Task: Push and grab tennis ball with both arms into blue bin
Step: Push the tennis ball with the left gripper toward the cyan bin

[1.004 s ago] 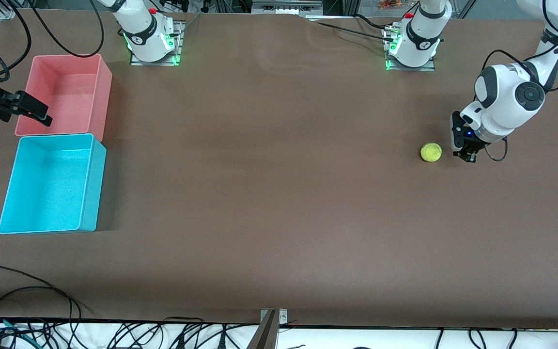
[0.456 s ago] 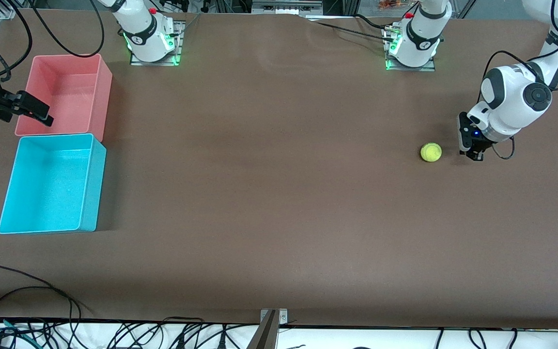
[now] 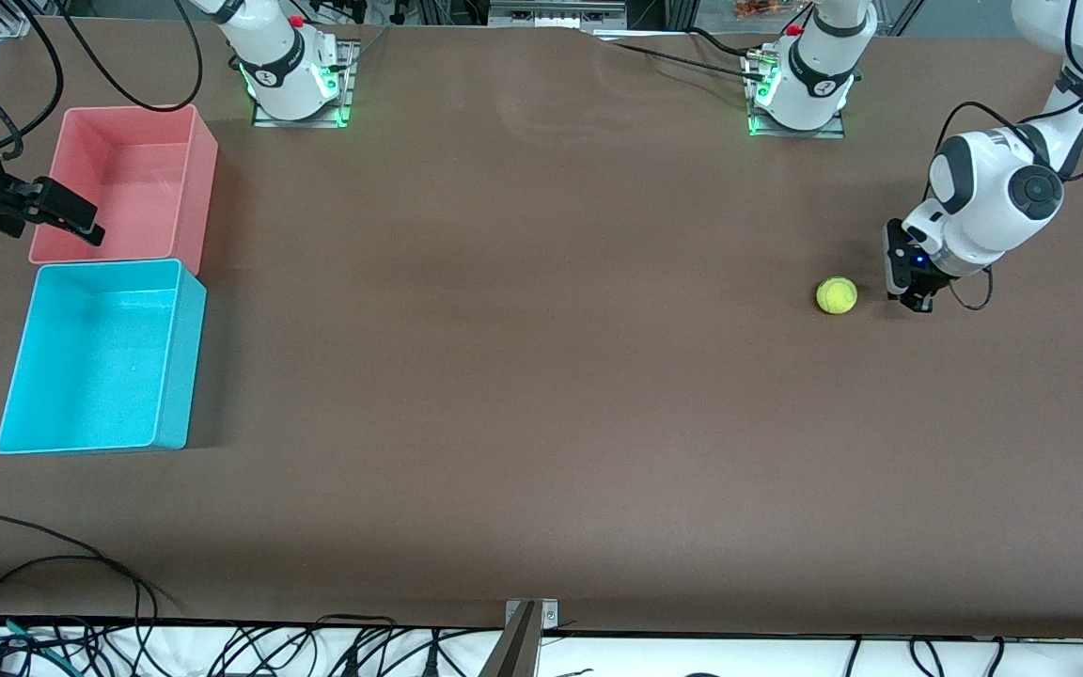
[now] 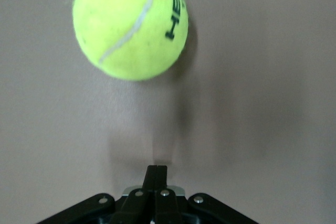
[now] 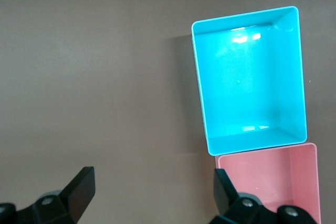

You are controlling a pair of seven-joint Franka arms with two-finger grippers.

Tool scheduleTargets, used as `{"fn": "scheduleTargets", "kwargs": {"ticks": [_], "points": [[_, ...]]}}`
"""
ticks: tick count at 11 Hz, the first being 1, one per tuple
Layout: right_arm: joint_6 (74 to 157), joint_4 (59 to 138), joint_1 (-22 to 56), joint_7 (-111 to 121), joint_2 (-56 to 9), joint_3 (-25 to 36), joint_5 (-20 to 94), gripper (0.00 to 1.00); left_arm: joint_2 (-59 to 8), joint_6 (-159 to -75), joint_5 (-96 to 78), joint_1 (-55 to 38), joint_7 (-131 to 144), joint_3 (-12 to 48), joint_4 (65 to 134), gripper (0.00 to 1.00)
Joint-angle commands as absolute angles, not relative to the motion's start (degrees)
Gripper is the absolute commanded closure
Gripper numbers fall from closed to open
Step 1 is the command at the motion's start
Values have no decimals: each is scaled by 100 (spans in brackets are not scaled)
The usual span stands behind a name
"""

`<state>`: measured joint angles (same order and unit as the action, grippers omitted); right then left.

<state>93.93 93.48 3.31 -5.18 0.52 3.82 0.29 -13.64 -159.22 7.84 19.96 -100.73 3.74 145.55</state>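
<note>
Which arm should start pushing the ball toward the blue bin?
Left. Its shut end effector sits low beside the ball, on the side away from the blue bin. The right end effector waits open by the pink bin, at the table's other end.

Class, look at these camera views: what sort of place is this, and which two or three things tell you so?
Probably a robotics lab bench: two arm bases bolted to a brown table, loose cables along its edge, and only test props, a tennis ball and a pink and a blue bin.
</note>
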Motion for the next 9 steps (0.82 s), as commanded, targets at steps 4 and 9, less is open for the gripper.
{"fn": "scheduleTargets", "kwargs": {"ticks": [4, 9], "points": [[9352, 9237, 334, -492, -26, 387, 132, 0, -1354, -16190, 949, 2030, -7891, 1893, 14941, 100], [9404, 9237, 334, -483, -70, 387, 132, 0, -722, -15593, 949, 2082, -6240, 3401, 14862, 100]]}}
